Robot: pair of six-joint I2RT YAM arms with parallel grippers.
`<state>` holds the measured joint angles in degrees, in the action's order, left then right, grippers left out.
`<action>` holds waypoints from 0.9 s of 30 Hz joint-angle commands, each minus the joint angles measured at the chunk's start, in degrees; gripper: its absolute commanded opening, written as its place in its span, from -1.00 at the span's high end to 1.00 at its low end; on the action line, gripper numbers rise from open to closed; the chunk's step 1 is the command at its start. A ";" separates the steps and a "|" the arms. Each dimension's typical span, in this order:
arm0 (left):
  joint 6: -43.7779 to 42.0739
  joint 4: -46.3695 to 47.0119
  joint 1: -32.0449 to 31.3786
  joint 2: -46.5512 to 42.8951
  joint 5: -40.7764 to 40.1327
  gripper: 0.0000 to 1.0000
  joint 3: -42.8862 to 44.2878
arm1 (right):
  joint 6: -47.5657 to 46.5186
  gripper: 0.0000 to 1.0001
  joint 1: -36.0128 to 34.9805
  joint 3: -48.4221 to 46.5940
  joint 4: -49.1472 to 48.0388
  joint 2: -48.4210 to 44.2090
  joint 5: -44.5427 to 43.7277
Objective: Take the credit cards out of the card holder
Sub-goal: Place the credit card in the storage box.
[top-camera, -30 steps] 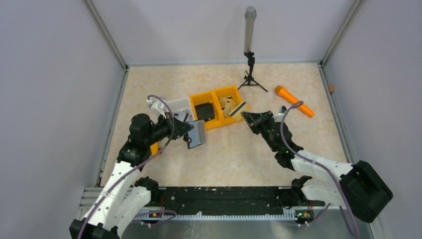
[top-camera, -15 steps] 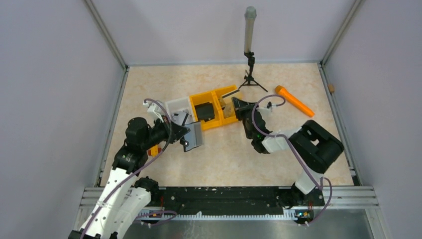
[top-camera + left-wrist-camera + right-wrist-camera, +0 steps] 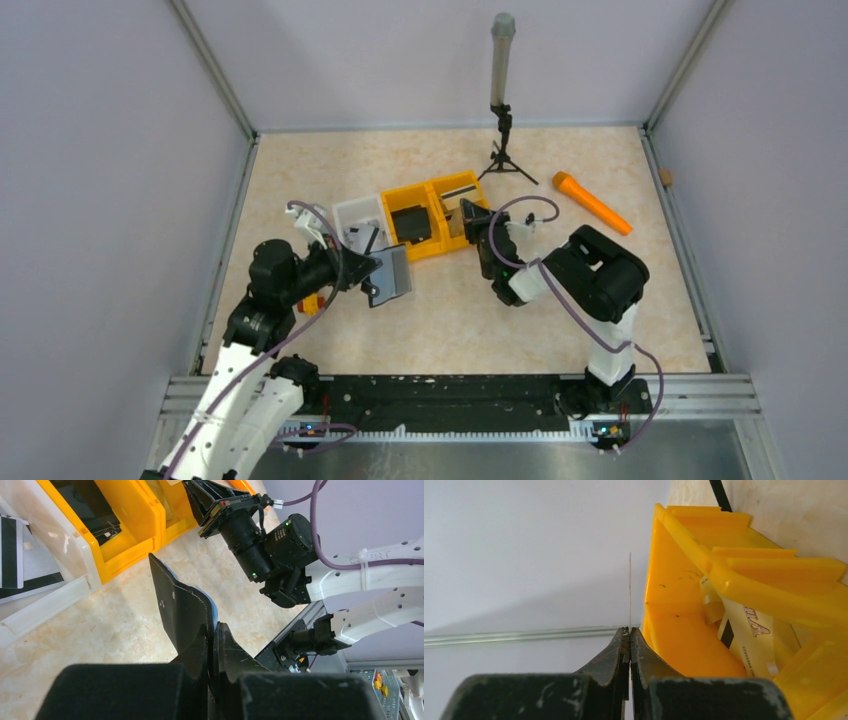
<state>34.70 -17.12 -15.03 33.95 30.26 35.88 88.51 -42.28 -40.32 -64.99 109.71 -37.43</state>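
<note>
Top external: shows the small black folding card holder with pale grey-blue lining (image 3: 393,272) held over the beige marbled table (image 3: 480,320), pinched in the clenched left gripper (image 3: 372,274), just beside the translucent white tray (image 3: 345,205). Places the right gripper (image 3: 472,214) at the right half of the yellow plastic two-compartment bin (image 3: 400,194), nipped tight on one thin striped silvery credit card (image 3: 458,190).

Left wrist: adds two pale black-striped cards (image 3: 10,545) lying in the tray, indistinct from overhead.

Right wrist: gives the gripped card edge-on only; reveals pale printed cards (image 3: 749,630) inside the bin, number not determinable.

Counts: one holder, one gripped card, one tray, one blocky black item (image 3: 410,222) in the left compartment.
</note>
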 commanded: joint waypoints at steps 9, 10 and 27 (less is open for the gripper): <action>0.90 3.46 0.26 -1.47 1.20 1.00 -0.76 | 8.99 0.98 -0.97 -2.08 -0.14 5.16 -3.09; 0.90 3.50 0.26 -1.44 1.20 1.00 -0.81 | 8.88 0.96 -1.01 -2.01 -0.65 5.34 -3.23; 1.89 4.32 0.26 -1.80 2.49 1.00 -0.30 | 3.92 0.26 -3.09 3.86 8.66 -11.20 4.23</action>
<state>35.88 -16.95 -15.03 33.47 30.72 35.14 97.86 -44.77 -38.81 -55.59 105.80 -38.13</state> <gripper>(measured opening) 0.027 0.365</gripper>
